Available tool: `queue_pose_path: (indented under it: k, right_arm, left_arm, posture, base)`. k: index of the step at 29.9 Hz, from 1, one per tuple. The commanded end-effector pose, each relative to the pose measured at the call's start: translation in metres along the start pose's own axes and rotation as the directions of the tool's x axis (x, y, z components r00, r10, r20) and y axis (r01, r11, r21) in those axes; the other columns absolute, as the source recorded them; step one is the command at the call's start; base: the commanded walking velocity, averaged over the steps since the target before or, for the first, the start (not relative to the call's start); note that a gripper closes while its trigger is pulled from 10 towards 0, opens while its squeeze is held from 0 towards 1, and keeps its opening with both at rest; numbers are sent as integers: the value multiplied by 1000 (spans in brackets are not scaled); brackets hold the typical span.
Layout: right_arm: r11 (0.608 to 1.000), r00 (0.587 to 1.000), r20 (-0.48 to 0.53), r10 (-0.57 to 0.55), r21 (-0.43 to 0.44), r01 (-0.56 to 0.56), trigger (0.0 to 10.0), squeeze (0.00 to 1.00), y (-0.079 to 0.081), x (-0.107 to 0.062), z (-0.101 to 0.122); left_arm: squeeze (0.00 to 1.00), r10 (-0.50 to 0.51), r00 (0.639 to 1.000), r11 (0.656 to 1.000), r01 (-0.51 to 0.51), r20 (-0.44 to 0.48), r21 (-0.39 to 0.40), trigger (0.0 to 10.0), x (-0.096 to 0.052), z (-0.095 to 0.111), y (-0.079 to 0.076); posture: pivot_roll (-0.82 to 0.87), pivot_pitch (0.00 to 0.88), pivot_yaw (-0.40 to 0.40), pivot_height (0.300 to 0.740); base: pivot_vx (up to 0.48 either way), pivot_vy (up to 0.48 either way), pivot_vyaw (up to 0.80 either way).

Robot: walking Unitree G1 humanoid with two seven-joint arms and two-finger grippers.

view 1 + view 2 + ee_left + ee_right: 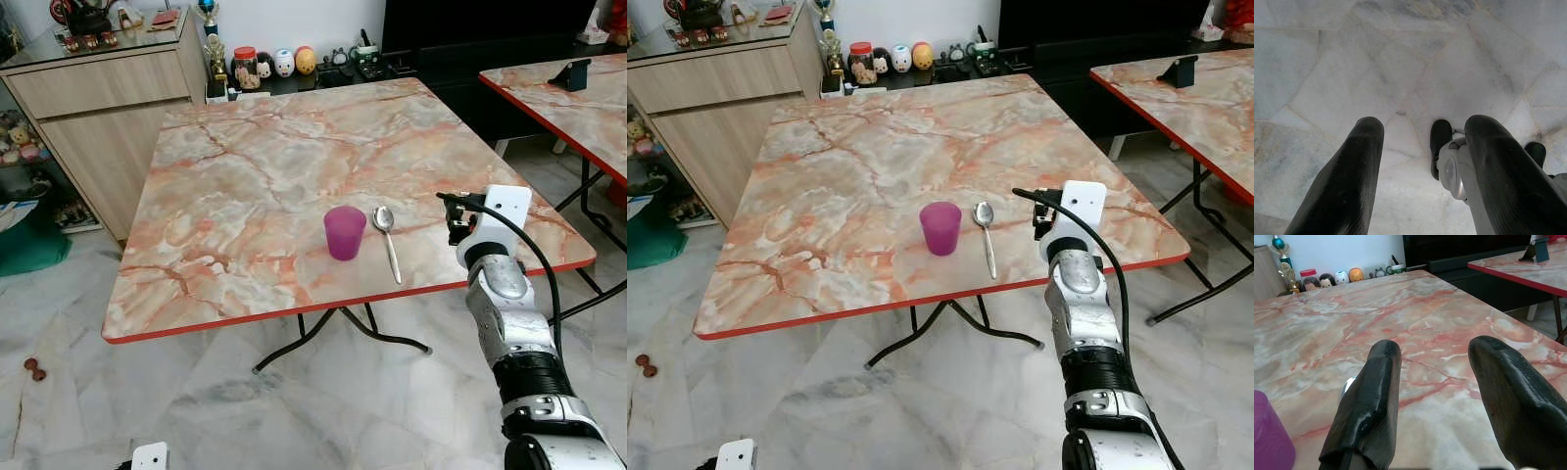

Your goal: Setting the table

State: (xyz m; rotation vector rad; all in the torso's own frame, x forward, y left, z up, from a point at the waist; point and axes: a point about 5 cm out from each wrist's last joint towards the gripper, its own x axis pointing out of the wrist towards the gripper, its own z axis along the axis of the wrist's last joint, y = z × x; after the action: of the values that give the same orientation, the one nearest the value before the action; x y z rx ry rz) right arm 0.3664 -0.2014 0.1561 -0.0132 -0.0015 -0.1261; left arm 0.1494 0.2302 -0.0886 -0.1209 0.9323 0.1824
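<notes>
Right wrist view looks along the right gripper (1432,396), whose two black fingers (1369,406) are spread apart and empty above the marble worktop (245,166). A sliver of the spoon (1347,386) peeks out just beside one finger, and the purple cup (1268,433) sits at the frame's edge beyond it.

From the head camera, the cup (344,232) stands upright near the worktop's red front edge. Just beside the cup, on its right, lies the spoon (388,242), apart from it. Its long axis runs roughly front to back: the bowl points toward the far side of the worktop, the handle toward the front edge. Further right of the cup, past the spoon, the right arm (509,304) rises from below, forearm nearly upright, with its wrist over the worktop's front right part.

The left gripper (1418,171) hangs low over the pale marble floor (1400,63), fingers parted and empty.
</notes>
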Motion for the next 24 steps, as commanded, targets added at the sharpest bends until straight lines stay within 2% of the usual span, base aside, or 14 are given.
queue_pose_path:
  k: [1, 10, 24]
  right_arm:
    - [999, 999, 30, 29, -23, -28, 10000, 0, 7, -1, 4]
    - [998, 995, 70, 71, -7, -70, 10000, 0, 18, -2, 9]
    - [998, 995, 68, 67, -6, -67, 10000, 0, 18, -3, 8]
  left_arm:
    - [0, 10, 1000, 1000, -11, -24, -11, 10000, -2, -7, 2]
    - [0, 7, 1000, 1000, -7, -25, -15, 10000, -2, -8, 0]
    - [0, 6, 999, 1000, -6, -33, -18, 10000, -2, -9, -1]
  posture:
    - [-55, 0, 51, 740]
    - [-53, 0, 45, 740]
    - [-56, 0, 43, 740]
  base:
    - [0, 0, 0]
    - [223, 0, 135]
    - [272, 0, 0]
